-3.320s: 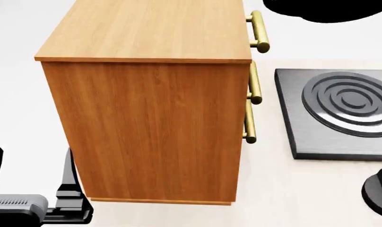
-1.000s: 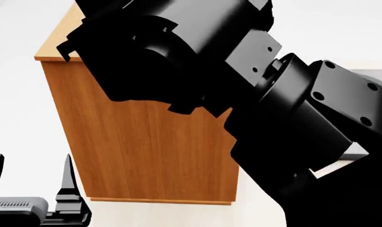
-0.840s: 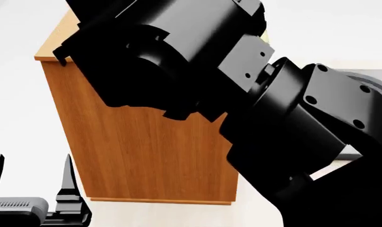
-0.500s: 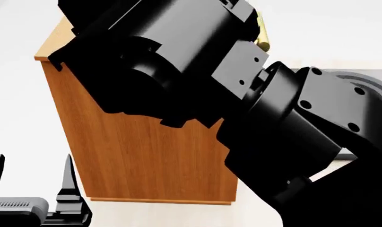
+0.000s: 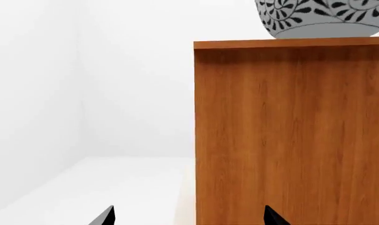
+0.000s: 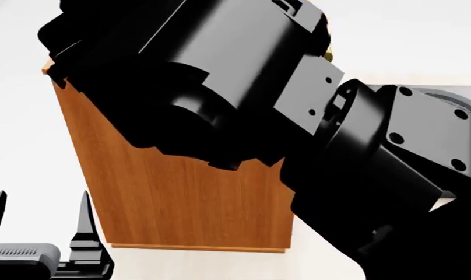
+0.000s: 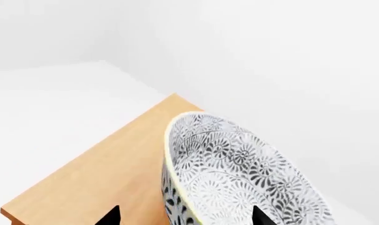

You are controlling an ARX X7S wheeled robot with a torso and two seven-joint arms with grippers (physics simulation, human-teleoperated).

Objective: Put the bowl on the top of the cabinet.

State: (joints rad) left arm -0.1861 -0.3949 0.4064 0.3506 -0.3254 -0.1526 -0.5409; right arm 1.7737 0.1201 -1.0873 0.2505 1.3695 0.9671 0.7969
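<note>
While the right arm (image 6: 243, 105) fills most of the head view and hides the cabinet top from above, the two wrist cameras show where things stand. The bowl (image 7: 239, 178), white with a dark blue-grey leaf pattern, sits over the flat top of the orange-brown wooden cabinet (image 5: 290, 136); from the left wrist its lower part (image 5: 324, 18) appears just at the top edge, though whether its foot touches the wood or is a little above it cannot be told. In the right wrist view the bowl appears tipped, its patterned inside facing outward, probably because it is gripped by the rim, a hold that would let the arm reach over the tall box from the side.

Only the two dark tips of the right pincer (image 7: 186, 216) show, one on either side of the bowl's near edge (the contact itself is cut off by the frame), so I cannot tell whether it is clenched on the rim or already let go. The left pincer (image 6: 39, 224) waits low beside the cabinet's near left corner, fingers spread wide and empty, well clear of the work.

A pale table (image 6: 220, 265) carries the cabinet; plain white walls surround it.
</note>
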